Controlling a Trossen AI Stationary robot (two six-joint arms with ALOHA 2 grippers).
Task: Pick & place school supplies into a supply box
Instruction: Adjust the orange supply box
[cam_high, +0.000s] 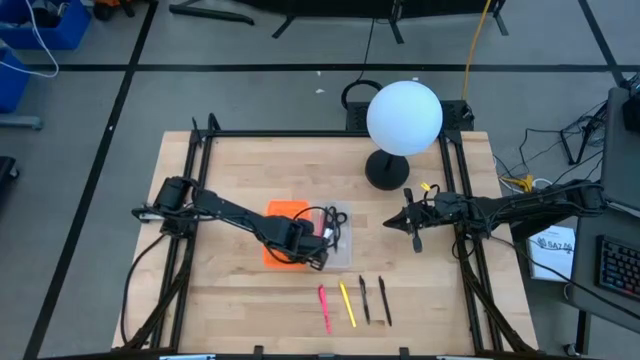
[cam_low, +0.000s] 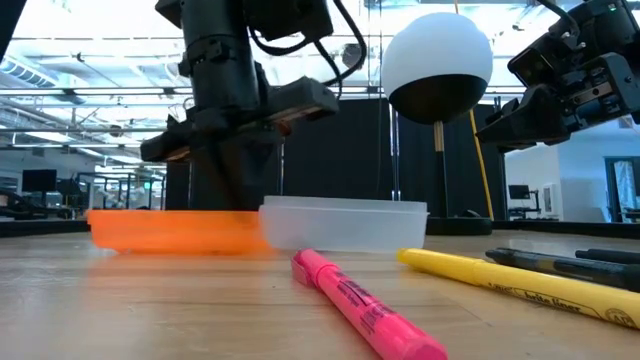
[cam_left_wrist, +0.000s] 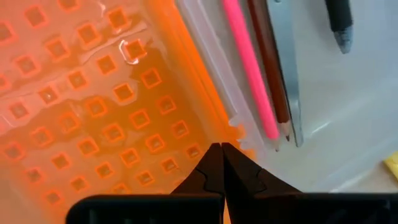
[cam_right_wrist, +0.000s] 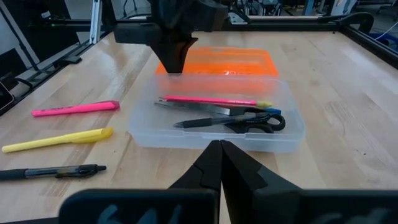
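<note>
The clear supply box (cam_right_wrist: 217, 121) sits mid-desk (cam_high: 240, 310), joined to the orange panel (cam_right_wrist: 217, 62). Inside it: pink pencil (cam_right_wrist: 211, 100), a dark pen (cam_right_wrist: 202, 122), black-handled scissors (cam_right_wrist: 258, 121). The left gripper (cam_left_wrist: 221, 146) hangs over the panel's edge by the box, fingers pressed shut, holding nothing. The right gripper (cam_right_wrist: 219, 144) waits off to the box's right, fingers also closed & empty. On the desk in front of the box: pink highlighter (cam_high: 324, 308), yellow highlighter (cam_high: 347, 304), two dark pens (cam_high: 374, 300) (all outside the box). A white globe lamp (cam_high: 404, 118) stands at the back of the desk.
</note>
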